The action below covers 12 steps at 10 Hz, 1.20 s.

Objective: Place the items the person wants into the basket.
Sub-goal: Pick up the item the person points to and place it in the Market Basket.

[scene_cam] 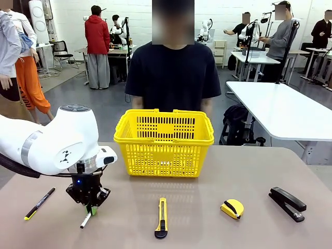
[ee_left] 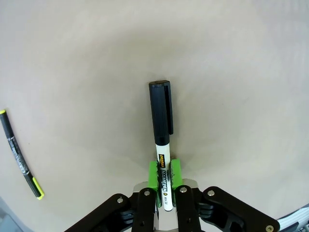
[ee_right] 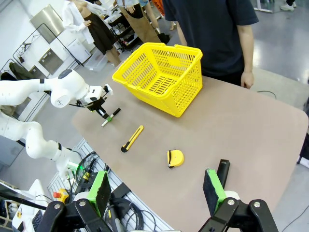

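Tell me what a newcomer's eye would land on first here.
The yellow basket at the far middle of the table, in front of the person in the dark T-shirt, stands out first. Then the left gripper at the near left, shut on a white marker with a black cap. A yellow utility knife, tape measure and black stapler lie along the near edge to its right.

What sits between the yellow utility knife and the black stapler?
A small yellow-and-black tape measure lies between the utility knife and the stapler, touching neither, in the front view.

Grey floor (scene_cam: 109, 101), white back wall (scene_cam: 218, 10), a white table (scene_cam: 282, 111) at right, perhaps a black chair (scene_cam: 61, 51) far left.
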### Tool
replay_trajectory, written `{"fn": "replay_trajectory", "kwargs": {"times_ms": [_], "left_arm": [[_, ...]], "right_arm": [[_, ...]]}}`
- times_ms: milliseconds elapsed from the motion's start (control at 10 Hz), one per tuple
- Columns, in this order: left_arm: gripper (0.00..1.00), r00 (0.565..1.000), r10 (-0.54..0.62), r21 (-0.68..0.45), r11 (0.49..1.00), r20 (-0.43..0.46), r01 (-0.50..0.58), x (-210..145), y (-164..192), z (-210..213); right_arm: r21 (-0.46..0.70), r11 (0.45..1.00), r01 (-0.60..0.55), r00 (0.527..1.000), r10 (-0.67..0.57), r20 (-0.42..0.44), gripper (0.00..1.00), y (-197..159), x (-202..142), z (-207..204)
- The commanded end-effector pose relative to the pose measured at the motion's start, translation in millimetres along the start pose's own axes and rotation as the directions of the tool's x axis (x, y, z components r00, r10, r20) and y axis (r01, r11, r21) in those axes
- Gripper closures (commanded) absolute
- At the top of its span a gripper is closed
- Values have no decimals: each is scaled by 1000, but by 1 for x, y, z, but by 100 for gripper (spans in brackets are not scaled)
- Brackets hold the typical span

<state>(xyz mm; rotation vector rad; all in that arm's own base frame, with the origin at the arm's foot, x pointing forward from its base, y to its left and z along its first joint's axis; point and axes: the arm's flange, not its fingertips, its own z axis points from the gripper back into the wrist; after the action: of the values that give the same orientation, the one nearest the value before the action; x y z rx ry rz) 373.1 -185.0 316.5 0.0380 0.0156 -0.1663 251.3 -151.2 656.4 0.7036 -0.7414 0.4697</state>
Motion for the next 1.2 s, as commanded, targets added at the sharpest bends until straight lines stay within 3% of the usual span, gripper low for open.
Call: {"fn": "replay_trajectory", "kwargs": {"times_ms": [0, 300, 500, 1100], "left_arm": [[100, 994, -108, 10, 994, -7, 108, -26, 2, 69], [100, 951, -279, 50, 960, 137, 274, -110, 15, 206], [100, 929, -321, 19, 946, 185, 323, -139, 24, 260], [100, 925, -327, 14, 944, 195, 331, -157, 28, 285]], "right_arm": [[9, 1000, -1, 1000, 1, 3, 0, -1, 0, 0], [9, 1000, -1, 1000, 1, 3, 0, -1, 0, 0], [9, 1000, -1, 1000, 1, 3, 0, -1, 0, 0], [9, 1000, -1, 1000, 1, 3, 0, -1, 0, 0]]}}
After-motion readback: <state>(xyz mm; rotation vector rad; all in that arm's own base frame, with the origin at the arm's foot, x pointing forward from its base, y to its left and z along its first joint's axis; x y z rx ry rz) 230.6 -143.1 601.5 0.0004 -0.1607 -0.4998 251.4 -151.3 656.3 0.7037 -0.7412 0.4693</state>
